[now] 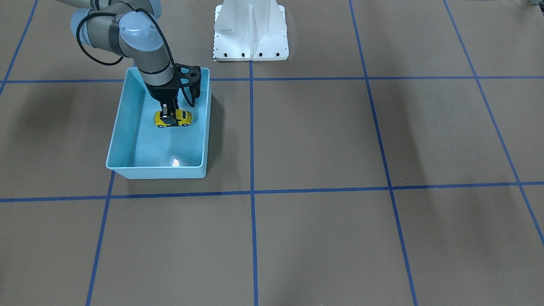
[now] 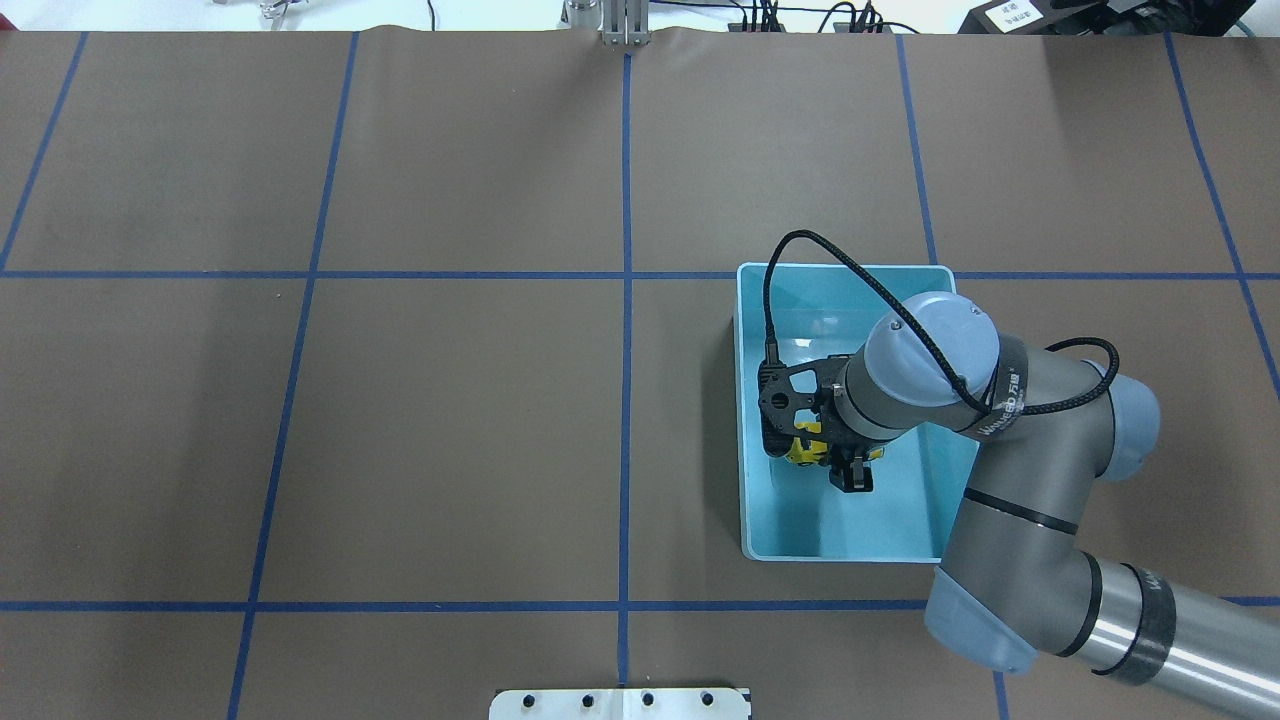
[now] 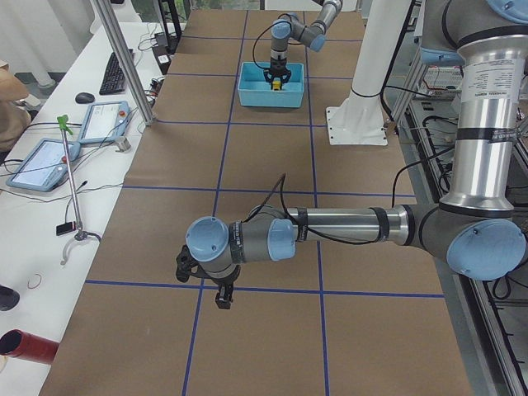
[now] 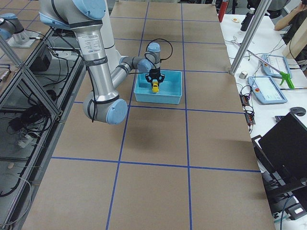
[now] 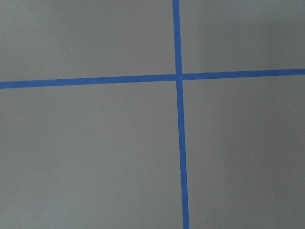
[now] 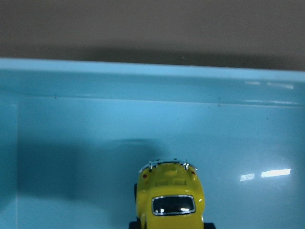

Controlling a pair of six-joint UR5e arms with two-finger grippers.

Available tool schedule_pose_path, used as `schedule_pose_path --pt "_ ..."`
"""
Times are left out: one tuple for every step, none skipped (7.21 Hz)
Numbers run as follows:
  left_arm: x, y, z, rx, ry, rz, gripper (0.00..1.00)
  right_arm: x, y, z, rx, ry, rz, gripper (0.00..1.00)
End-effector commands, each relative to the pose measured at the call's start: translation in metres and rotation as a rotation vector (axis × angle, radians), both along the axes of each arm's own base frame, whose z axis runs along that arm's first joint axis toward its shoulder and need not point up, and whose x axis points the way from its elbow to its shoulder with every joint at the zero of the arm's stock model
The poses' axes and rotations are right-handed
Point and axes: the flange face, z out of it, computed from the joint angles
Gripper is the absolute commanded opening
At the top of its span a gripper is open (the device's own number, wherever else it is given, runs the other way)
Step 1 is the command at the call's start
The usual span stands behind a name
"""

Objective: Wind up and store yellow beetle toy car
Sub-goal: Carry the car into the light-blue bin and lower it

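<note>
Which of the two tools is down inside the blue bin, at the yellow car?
The right arm's tool, its fingers on either side of the car in the bin. The left tool hangs over the table, far off.

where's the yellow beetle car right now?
Front-facing view, left half (the robot's right side): the yellow beetle toy car is inside the light-blue bin, gripped by the right tool.

Robotics lab: taped-grid table [image 2: 450,420], teach pendants [image 3: 41,163]
</note>
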Motion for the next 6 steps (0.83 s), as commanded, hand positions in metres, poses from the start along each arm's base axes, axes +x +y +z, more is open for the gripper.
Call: schedule_pose_path --pt "0.0 0.0 0.0 0.0 0.0 0.0 1.0 -0.006 0.008 0.001 -0.033 -0.002 0.022 0.99" --pt "0.0 0.0 0.0 0.001 0.0 0.001 1.0 -0.005 0.008 -0.006 -0.02 -0.037 0.027 1.0" --pt "0.0 0.0 0.0 0.001 0.0 0.001 1.0 -0.001 0.007 -0.014 -0.015 -0.059 0.027 1.0" --pt "0.0 0.0 0.0 0.0 0.0 0.0 1.0 0.023 -0.005 -0.031 -0.013 -0.093 0.055 1.0" --pt "0.0 0.0 0.0 0.0 0.0 0.0 1.0 0.067 -0.027 -0.055 -0.031 -0.152 0.091 1.0" --pt "0.0 0.0 0.0 0.0 0.0 0.0 1.0 0.118 -0.04 -0.08 -0.082 -0.173 0.124 1.0"
